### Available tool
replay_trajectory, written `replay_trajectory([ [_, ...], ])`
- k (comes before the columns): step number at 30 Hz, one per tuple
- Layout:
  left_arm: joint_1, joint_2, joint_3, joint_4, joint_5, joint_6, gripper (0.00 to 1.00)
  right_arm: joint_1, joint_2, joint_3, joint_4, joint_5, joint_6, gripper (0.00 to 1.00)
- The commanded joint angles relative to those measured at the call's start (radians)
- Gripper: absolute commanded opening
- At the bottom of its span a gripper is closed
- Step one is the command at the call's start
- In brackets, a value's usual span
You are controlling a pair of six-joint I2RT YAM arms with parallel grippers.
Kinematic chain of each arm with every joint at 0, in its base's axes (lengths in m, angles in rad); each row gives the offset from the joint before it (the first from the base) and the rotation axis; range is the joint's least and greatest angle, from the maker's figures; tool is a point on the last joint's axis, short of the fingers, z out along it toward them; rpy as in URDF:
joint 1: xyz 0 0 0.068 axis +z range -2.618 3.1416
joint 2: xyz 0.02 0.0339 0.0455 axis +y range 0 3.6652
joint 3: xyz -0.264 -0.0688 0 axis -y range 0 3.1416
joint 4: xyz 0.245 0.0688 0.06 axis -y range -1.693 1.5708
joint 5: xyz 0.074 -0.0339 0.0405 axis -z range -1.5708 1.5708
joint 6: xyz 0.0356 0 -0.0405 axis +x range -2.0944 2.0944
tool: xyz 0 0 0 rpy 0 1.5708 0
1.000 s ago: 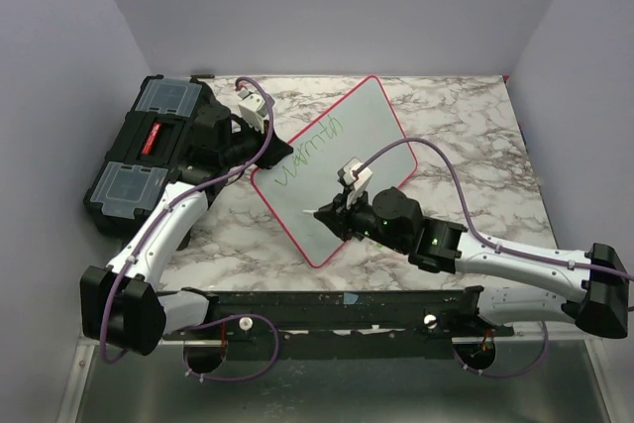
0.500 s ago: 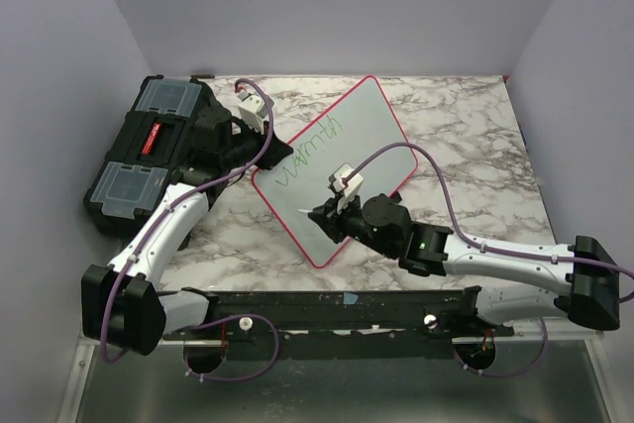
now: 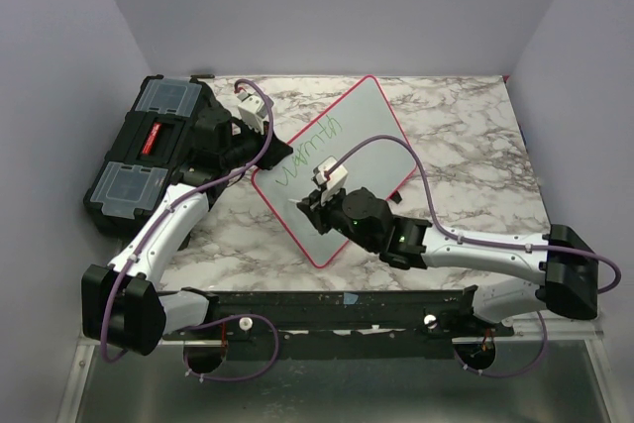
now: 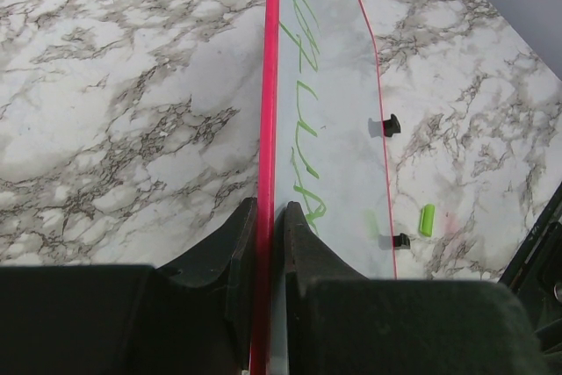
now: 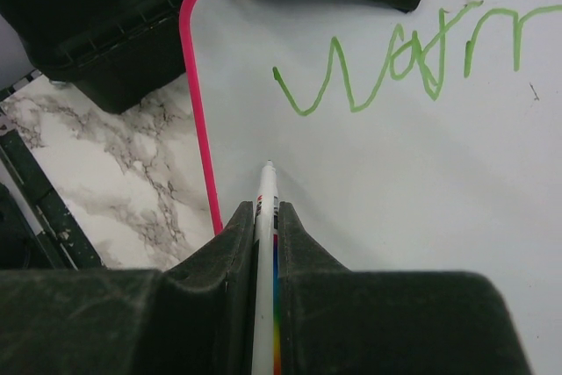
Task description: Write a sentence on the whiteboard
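Observation:
The whiteboard [image 3: 371,131] lies tilted on the marble table, red-pink rim all round; it also shows in the left wrist view [image 4: 329,129] and the right wrist view [image 5: 421,191]. Green lettering [image 3: 309,154] reads "warmth" in one line near its left edge [image 5: 395,63]. My left gripper [image 3: 260,151] is shut on the board's rim [image 4: 263,217]. My right gripper [image 3: 309,203] is shut on a white marker [image 5: 265,208] with a rainbow stripe. Its tip sits below the first letters, near the board's left rim. I cannot tell if it touches.
A black toolbox [image 3: 149,151] with clear lid compartments stands at the left, beside the board. A small green cap [image 4: 427,219] lies on the marble next to the board's far rim. Grey walls close in the table on three sides.
My right gripper has moved left across the board with the marker, only a short way, near its left rim under the "w". The left arm and board have not moved.

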Motion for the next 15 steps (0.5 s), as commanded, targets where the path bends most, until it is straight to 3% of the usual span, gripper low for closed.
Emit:
replay_trajectory([
  [1,-0.005,-0.017,-0.016,0.009,-0.063,0.071,0.00,0.010,0.034,0.055,0.043,0.052,-0.025,0.01],
  [15,-0.006,-0.024,-0.015,0.008,-0.056,0.068,0.00,0.009,0.116,0.113,-0.020,0.066,-0.036,0.01],
])
